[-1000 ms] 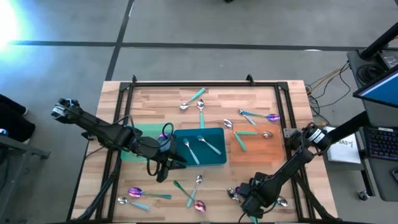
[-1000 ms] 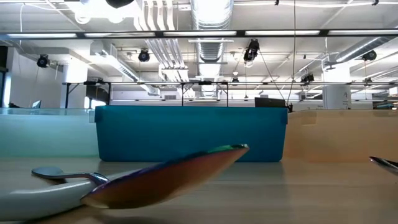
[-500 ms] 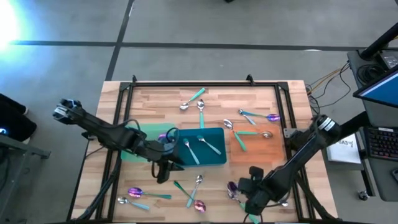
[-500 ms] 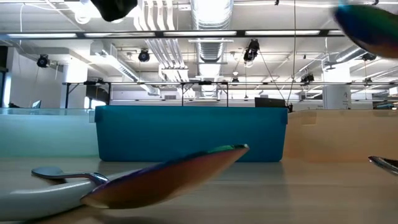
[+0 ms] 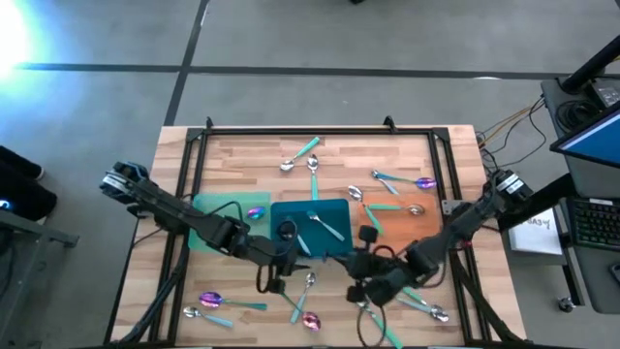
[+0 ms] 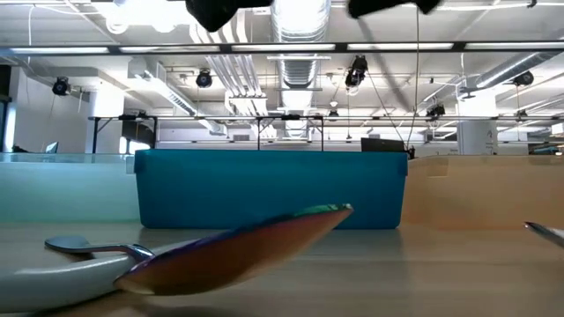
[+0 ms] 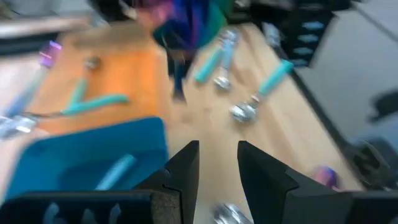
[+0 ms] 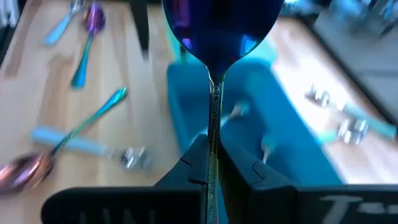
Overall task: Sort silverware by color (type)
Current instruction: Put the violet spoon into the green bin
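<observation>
My right gripper (image 8: 213,163) is shut on an iridescent purple-blue spoon (image 8: 217,25) and hovers near the teal tray's (image 5: 334,250) near edge (image 5: 360,276). My left gripper (image 7: 217,168) is open and empty, just left of it at the same edge (image 5: 276,269). Two teal-handled forks (image 5: 325,227) lie in the teal tray, and a purple spoon (image 5: 255,211) lies on the green tray (image 5: 208,208). More spoons lie on the wood at the far side (image 5: 312,167) and near side (image 5: 308,318). My right gripper pinches the spoon's thin handle (image 8: 213,134) between its two fingers. The fingers lie along the handle, and the bowl (image 8: 217,28) sticks out beyond the fingertips. The spoon is lifted clear of the table.
An orange tray (image 5: 392,233) sits right of the teal one, with a teal-handled spoon (image 5: 371,218) on it. In the low view an iridescent spoon (image 6: 238,251) and a silver one (image 6: 79,245) lie close in front of the teal tray's wall (image 6: 269,189). A black frame (image 5: 291,131) rims the table.
My right gripper has risen from the table's near right corner with the purple spoon, lifting it clear, and has moved toward the left and far edges, up to the teal tray. My left gripper has moved a little toward the right along the tray's near edge.
</observation>
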